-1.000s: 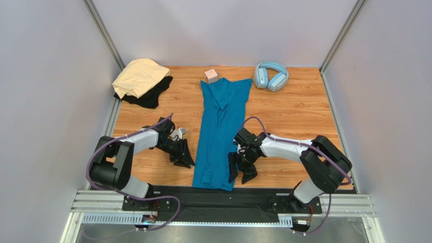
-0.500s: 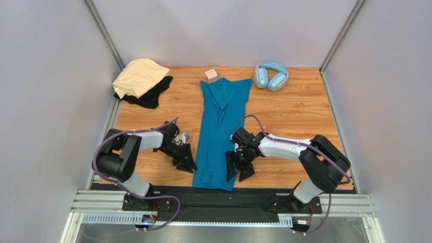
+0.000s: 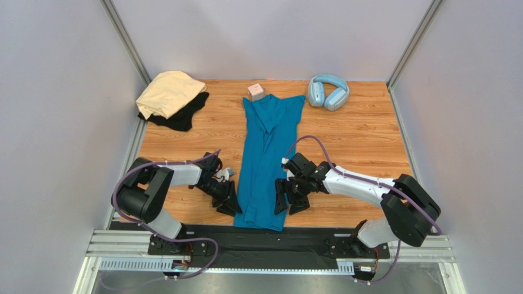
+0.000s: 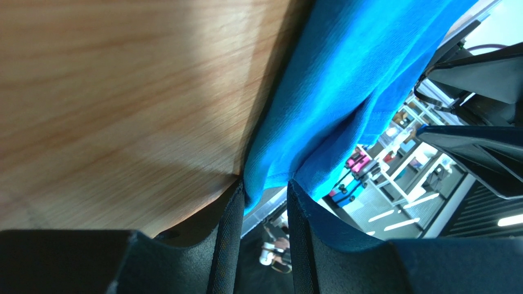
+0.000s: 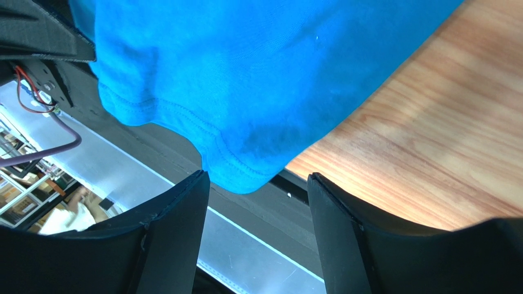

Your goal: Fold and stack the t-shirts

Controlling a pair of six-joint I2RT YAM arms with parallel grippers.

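Part-folded t-shirt (image 3: 265, 159) lies on the bench (image 3: 359, 138) between left tool (image 3: 230, 205) and right tool (image 3: 288, 199); stacked t-shirts (image 3: 169, 95) far left, headphones (image 3: 328, 92) far right.

matt knit teal t-shirt (image 3: 264, 153), smooth wood-grain table (image 3: 368, 131)

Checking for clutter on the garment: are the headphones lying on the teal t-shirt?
No, the light-blue headphones lie off the cloth, to the right of the teal t-shirt.

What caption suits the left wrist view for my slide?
Left tool, jaws apart, straddles a hem corner of the teal t-shirt lying on the wooden table.
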